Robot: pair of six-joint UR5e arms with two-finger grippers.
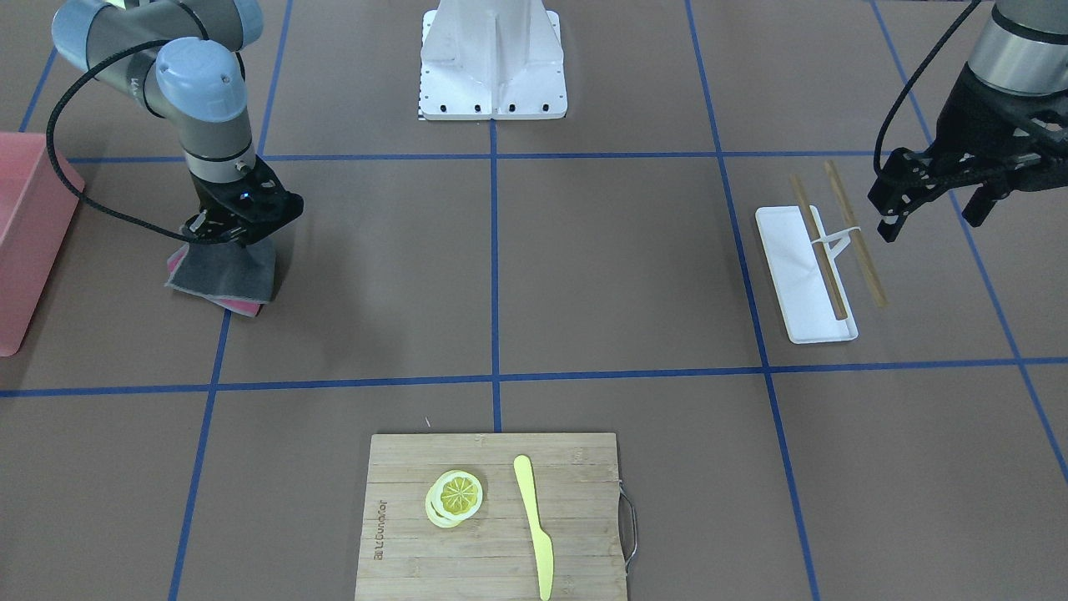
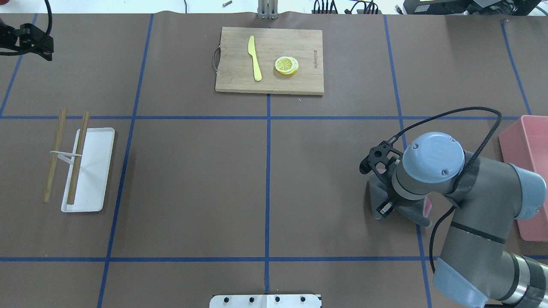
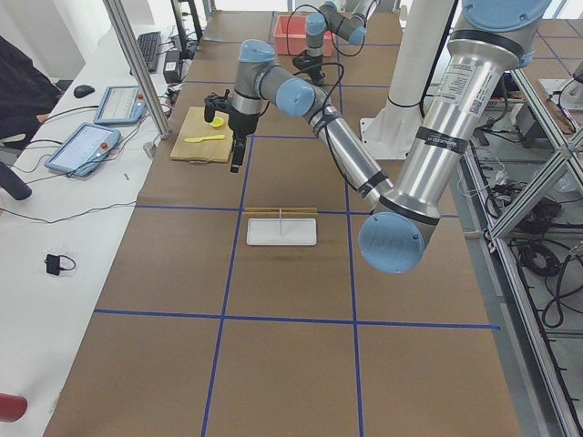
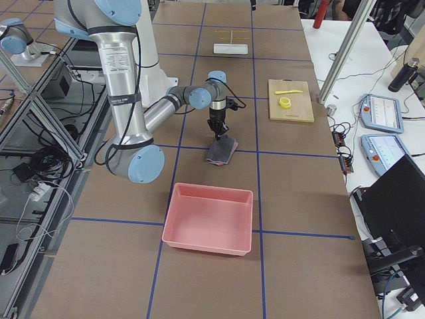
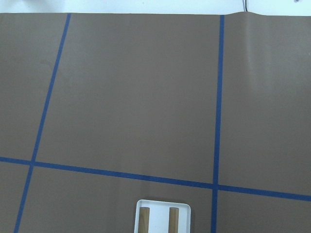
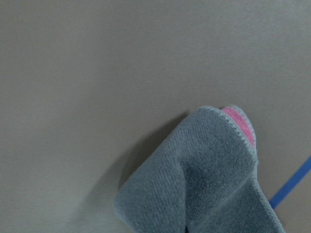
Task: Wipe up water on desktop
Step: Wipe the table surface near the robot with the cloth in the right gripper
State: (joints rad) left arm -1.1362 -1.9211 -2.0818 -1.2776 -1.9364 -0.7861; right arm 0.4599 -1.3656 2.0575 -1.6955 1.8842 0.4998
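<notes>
I see the brown table (image 2: 192, 179), gridded with blue tape (image 2: 268, 171). On it lie a bamboo board (image 2: 233, 55) at the far edge, a white tray (image 2: 100, 171) with two sticks above it, a grey-pink cloth (image 1: 238, 275) and a pink bin (image 2: 528, 141).

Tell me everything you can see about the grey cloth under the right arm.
The grey cloth looks like soft microfibre with a stitched edge, and a pink underside or second layer peeks out at its corners. It is crumpled and gathered upward in the middle, where the right gripper appears to pinch it. Its lower edges rest on the brown desktop. It lies across a blue tape line, not far from the pink bin. Nothing else touches it.
</notes>
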